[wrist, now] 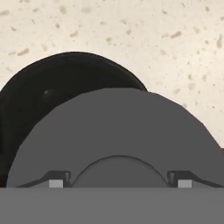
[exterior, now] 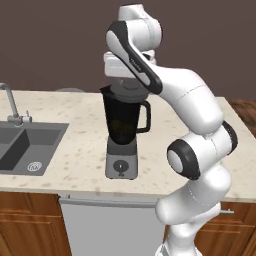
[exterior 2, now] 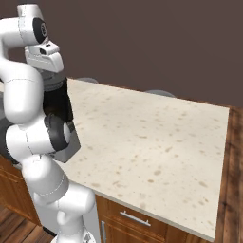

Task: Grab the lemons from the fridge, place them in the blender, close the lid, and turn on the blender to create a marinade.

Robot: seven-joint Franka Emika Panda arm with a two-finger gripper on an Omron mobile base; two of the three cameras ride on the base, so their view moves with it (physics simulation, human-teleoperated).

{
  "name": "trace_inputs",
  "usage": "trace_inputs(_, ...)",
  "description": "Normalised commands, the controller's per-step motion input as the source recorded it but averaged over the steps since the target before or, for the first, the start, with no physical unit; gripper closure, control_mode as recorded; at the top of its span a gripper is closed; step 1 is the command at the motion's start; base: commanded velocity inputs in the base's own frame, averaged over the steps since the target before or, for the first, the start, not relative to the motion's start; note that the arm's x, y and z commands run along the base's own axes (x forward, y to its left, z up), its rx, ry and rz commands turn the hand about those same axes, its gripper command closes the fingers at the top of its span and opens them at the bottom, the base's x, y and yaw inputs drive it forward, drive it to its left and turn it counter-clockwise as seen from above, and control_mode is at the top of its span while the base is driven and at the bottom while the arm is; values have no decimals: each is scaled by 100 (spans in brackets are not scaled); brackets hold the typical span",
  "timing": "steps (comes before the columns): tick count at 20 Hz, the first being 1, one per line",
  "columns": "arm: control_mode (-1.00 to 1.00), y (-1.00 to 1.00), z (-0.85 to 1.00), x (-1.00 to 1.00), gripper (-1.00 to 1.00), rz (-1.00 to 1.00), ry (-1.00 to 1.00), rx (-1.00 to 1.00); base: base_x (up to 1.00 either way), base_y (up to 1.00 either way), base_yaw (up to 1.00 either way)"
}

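The blender (exterior: 122,135), a dark jar with a side handle on a grey base with a front dial, stands on the counter. In the right base view the blender (exterior 2: 59,107) is partly hidden behind my arm. My gripper (exterior: 127,82) (exterior 2: 47,71) hangs straight above the jar mouth. The flat dark grey lid (wrist: 118,135) sits between the fingertips (wrist: 55,183) of my gripper (wrist: 119,183), shut on its raised centre. The lid (exterior: 127,91) lies just over the jar rim, and the black jar mouth (wrist: 52,83) shows past its upper left edge. The lemons and the fridge are out of view.
A grey sink (exterior: 27,145) with a faucet (exterior: 10,105) is set into the speckled counter (exterior 2: 152,137) left of the blender. A pale panel (exterior: 110,225) and wooden cabinets (exterior: 25,225) run below the counter's front edge.
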Motion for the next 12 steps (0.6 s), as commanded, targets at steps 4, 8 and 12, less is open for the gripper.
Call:
trace_inputs(4,-100,20,7,25,100,1,0,0,0,0,0)
trace_inputs(8,-100,31,2,26,100,0,0,0,0,0,0)
trace_inputs(12,-100,11,0,21,100,0,0,0,0,0,0)
